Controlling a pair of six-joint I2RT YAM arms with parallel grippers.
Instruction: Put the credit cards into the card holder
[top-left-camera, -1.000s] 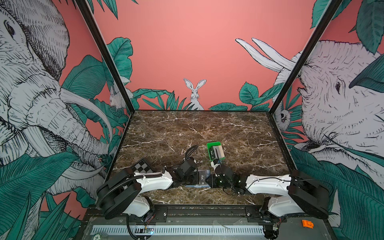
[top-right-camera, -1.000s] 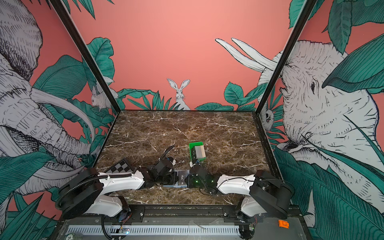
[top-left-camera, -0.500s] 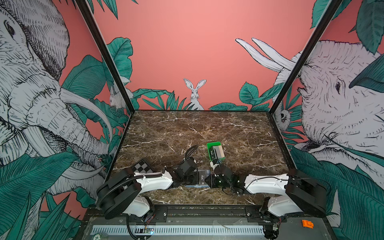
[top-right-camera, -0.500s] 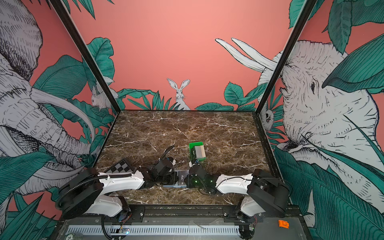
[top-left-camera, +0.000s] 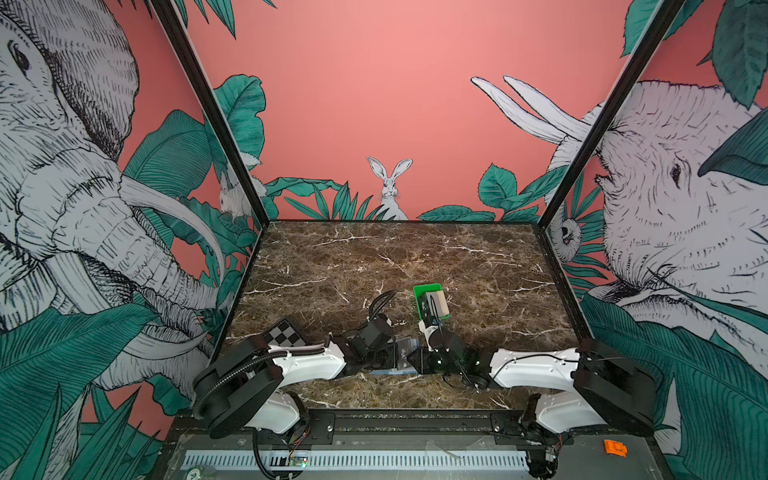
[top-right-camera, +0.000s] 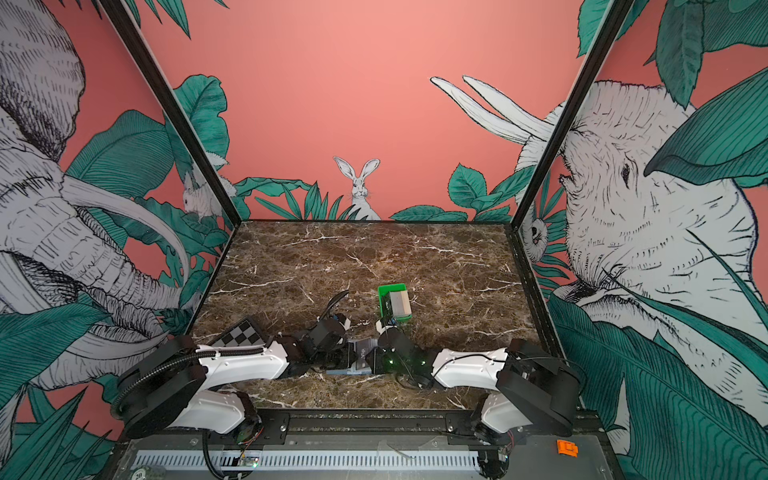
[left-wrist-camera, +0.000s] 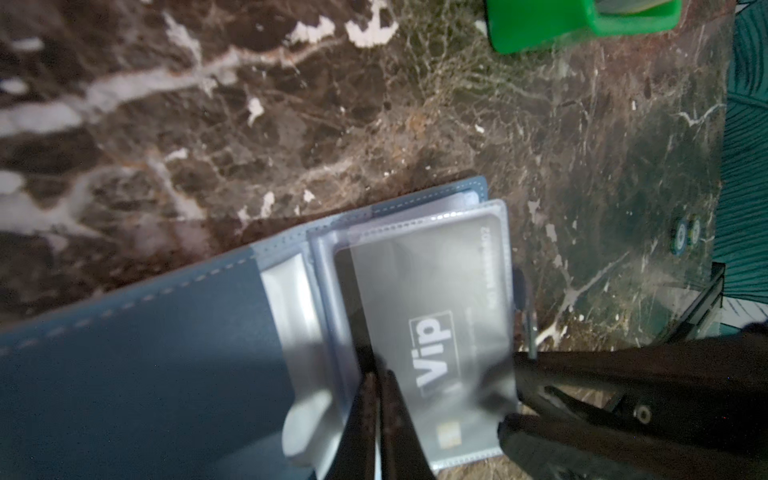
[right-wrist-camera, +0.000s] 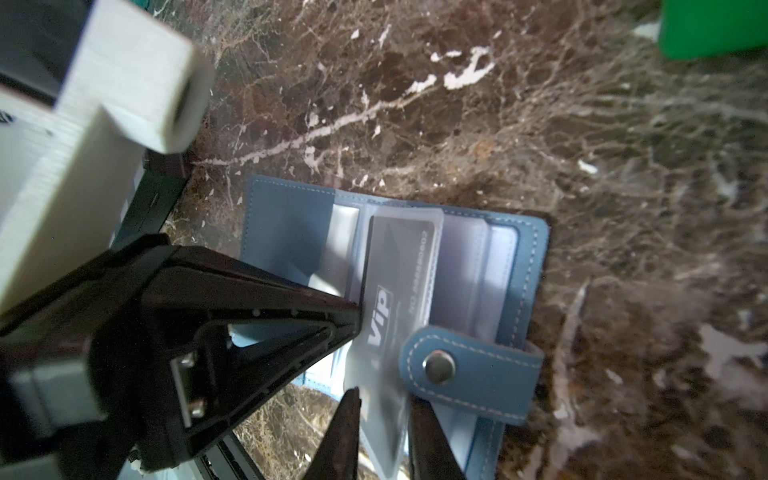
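White "Vip" in a white frame stands on the black card (left-wrist-camera: 432, 353), which sits in a clear pocket of the card holder (left-wrist-camera: 145, 374). Along the edge of this card runs a small line that begins with "NO"; its digits are too blurred to read. In a top view, a second card (top-left-camera: 423, 306) in the green tray (top-left-camera: 428, 287) carries small white lettering that looks like "Vip", and a round sticker (top-left-camera: 192, 474) on the front frame shows "20".

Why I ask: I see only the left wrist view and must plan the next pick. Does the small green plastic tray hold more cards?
Observer: Yes. In both top views the small green plastic tray holds a black VIP-lettered card beside a pale beige stack.
Operator: And the holder's snap tab?
Observer: The right wrist view shows the snap tab folded inward over the clear pockets of the slate-blue folding card holder.
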